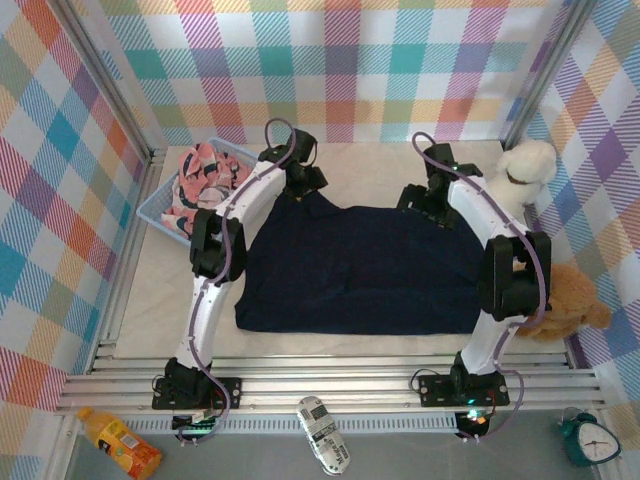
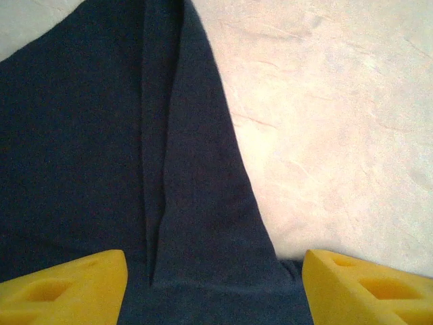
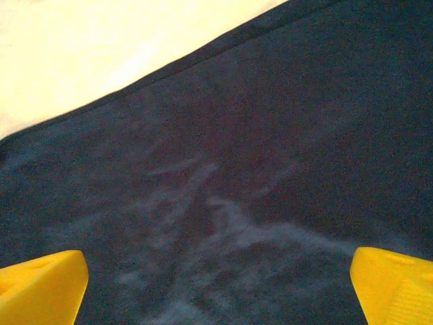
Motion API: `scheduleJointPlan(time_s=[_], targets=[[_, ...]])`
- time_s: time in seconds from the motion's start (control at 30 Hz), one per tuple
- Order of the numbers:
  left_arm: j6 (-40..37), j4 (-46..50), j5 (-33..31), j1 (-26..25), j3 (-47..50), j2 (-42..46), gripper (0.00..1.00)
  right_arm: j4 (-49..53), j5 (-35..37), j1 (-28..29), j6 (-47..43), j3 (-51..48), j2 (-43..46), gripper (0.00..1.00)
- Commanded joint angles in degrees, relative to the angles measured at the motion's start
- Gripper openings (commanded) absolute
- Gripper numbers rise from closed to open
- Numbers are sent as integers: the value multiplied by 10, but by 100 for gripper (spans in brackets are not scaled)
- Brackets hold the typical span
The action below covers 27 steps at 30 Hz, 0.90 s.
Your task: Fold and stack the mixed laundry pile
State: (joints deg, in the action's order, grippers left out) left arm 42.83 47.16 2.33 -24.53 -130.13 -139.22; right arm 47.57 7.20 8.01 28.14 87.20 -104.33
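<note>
The dark navy T-shirt (image 1: 360,270) lies spread flat across the middle of the table. My left gripper (image 1: 305,185) hovers over its far left corner, where a folded flap of navy cloth (image 2: 196,203) lies below the wide-apart yellow fingers (image 2: 67,284). That left gripper (image 2: 215,274) is open and holds nothing. My right gripper (image 1: 420,200) is over the shirt's far right edge. Seen from the right wrist, this gripper (image 3: 220,277) is open above faintly creased navy cloth (image 3: 237,189). The pink printed garment (image 1: 205,178) lies bunched in the basket at the far left.
A light blue basket (image 1: 152,210) sits at the far left by the plaid wall. A white plush toy (image 1: 525,170) and a brown one (image 1: 575,310) line the right wall. An orange bottle (image 1: 120,445), a remote (image 1: 323,432) and a teal clock (image 1: 590,438) lie below the front rail.
</note>
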Motion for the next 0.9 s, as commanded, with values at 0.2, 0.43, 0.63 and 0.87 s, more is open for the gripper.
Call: scheduleJointPlan(time_s=[0.2, 0.43, 0.63, 0.87], targets=[[73, 48, -35, -22, -2, -18, 56, 31, -32, -131, -42, 59, -38, 99], [92, 42, -33, -30, -1, -50, 39, 31, -41, -164, -53, 69, -54, 100], [85, 53, -40, -31, 0, -55, 25, 29, -55, -185, -54, 74, -58, 99], [84, 58, -37, -31, -14, -51, 0, 29, -55, -190, -61, 80, -58, 99]])
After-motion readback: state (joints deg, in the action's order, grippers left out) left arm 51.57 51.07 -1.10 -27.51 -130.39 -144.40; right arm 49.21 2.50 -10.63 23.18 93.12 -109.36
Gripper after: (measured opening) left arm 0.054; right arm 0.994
